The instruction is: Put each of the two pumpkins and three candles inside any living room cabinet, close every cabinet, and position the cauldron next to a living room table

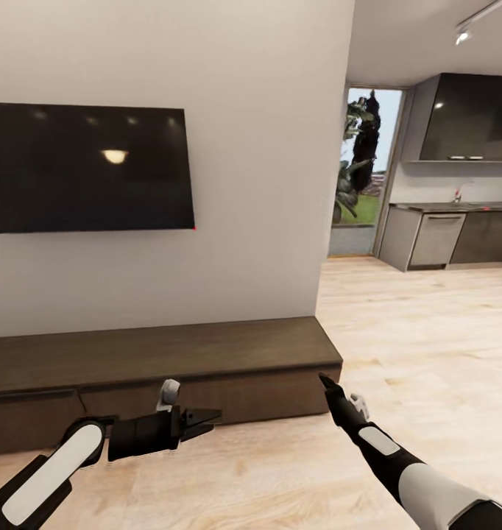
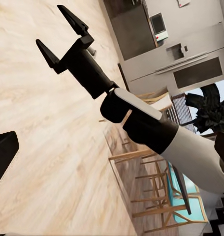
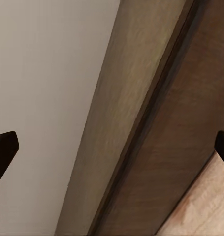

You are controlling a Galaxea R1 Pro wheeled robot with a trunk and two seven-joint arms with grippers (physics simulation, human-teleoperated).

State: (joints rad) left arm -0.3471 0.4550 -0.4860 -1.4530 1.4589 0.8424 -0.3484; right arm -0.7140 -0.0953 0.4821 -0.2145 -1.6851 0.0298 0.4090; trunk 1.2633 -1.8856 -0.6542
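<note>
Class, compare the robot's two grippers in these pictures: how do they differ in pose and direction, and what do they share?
The left gripper lies level, pointing sideways along the long low dark-brown wood cabinet; the right gripper points forward at the cabinet's end. In the head view the left gripper's fingers show spread, whereas the right gripper shows as one dark tip. The left wrist view shows the right gripper spread. Both are black, open and empty.

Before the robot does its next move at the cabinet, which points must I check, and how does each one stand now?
1. Cabinet in front of robot: ok.
2. Drawer fronts flush, closed: ok for the stretch in the head view; the far left is cut off, cannot tell.
3. Right pincer open and empty: ok.
4. Left pincer open: cannot tell.
5. Cabinet top bare: ok.
6. Floor between arms and cabinet free: ok.
</note>
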